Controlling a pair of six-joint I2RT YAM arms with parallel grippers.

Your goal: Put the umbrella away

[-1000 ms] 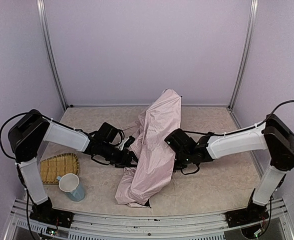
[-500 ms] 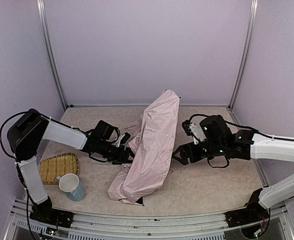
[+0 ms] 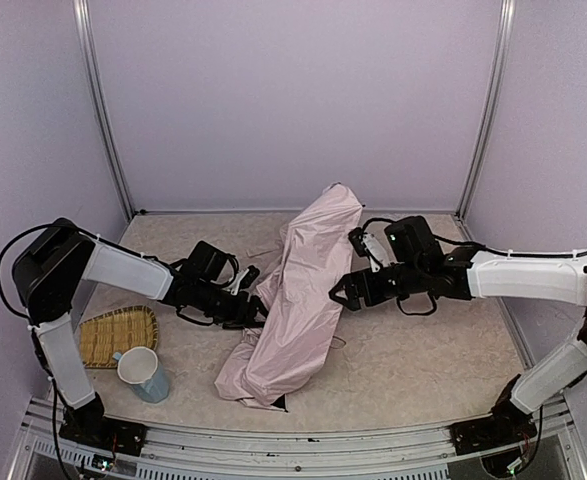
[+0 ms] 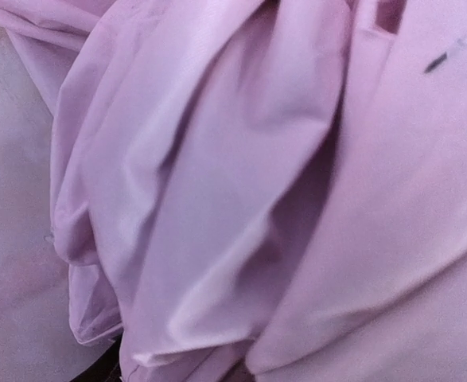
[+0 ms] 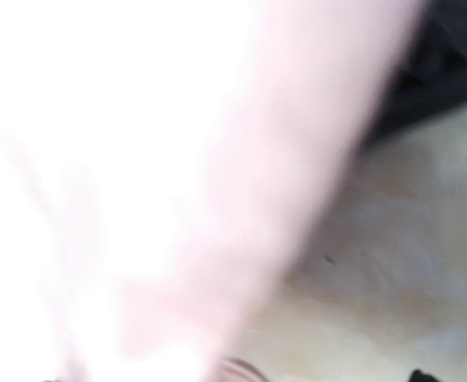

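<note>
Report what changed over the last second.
The right end effector let go of the umbrella, moved up, and now sits open by its right edge. The freed fabric settled into a narrower diagonal bundle. The left end effector stayed tucked into the umbrella's left side; the mug and woven tray did not move.

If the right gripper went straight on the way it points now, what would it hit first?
The umbrella. The right gripper, jaws apart, points left at its pale pink fabric from close beside it. Its wrist view is mostly blurred pink, so contact would probably come almost at once, though the exact gap is unclear.
</note>
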